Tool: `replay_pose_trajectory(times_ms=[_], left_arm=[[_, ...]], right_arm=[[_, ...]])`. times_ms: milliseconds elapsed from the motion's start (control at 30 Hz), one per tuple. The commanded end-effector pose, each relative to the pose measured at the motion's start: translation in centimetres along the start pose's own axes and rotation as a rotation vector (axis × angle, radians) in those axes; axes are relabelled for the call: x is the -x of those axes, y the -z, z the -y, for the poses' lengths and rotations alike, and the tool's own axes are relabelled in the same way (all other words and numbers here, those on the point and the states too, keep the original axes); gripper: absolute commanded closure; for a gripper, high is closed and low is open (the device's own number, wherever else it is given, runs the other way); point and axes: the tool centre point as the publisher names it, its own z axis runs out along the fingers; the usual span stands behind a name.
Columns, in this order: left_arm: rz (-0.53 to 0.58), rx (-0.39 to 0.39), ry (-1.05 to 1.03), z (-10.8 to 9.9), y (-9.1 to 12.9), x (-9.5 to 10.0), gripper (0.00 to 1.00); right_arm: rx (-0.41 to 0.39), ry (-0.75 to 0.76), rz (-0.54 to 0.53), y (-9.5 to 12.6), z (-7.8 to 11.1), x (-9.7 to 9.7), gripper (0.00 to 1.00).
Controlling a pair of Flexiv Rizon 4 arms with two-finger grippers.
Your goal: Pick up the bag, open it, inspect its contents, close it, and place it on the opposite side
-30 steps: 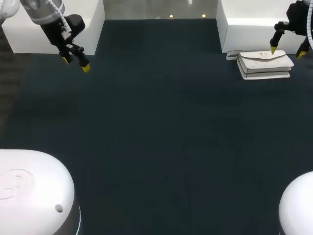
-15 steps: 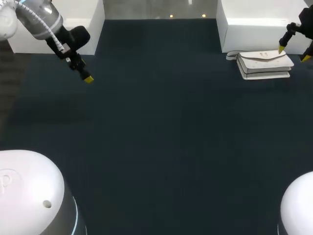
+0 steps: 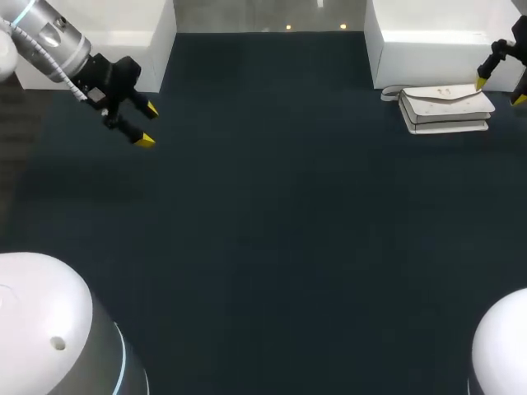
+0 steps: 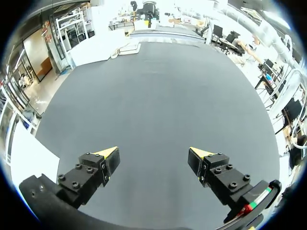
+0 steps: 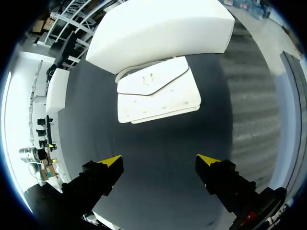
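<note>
My right tool [image 3: 500, 90] is spread wide and holds nothing, with the white handbag [image 5: 158, 93] just ahead of its fingers. The bag lies flat at the far right of the dark surface [image 3: 272, 230], its pointed envelope flap closed and its strap looped beside it. My left tool [image 3: 148, 125], also wide open and empty, is far left, well apart.

It looked like a robot lab. A big flat table with a dark top [image 3: 272, 247] had a silver left robot arm [image 3: 51, 43] and a black right robot arm [image 3: 504, 51] over it, with plain white boxy blocks [image 3: 428, 41] at its back.
</note>
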Motion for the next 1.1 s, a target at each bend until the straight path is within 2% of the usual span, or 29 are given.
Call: replay_pose_trajectory(times_ms=[33, 233, 467, 767, 1100], left_arm=[[-0.016, -0.027, -0.002, -0.2, -0.1, 0.4, 0.00], [-0.021, -0.061, -0.058, 1.2, -2.4, 1.0, 0.00], [-0.013, -0.108, -0.067, 1.5, -3.7, 2.6, 0.00], [-0.042, -0.104, -0.066, 1.5, -4.0, 2.9, 0.00], [-0.042, -0.104, -0.066, 1.5, -4.0, 2.9, 0.00]], right_arm=[[0.002, -0.008, 0.008, -0.8, -0.1, 0.3, 0.00], [0.004, -0.031, -0.022, -1.7, -1.1, 1.1, 0.00], [0.007, -0.045, -0.037, -2.1, -2.3, 1.7, 0.00], [0.020, -0.054, -0.065, -2.1, -3.9, 2.8, 0.00], [0.031, -0.096, -0.133, -3.6, -6.1, 4.5, 0.00]])
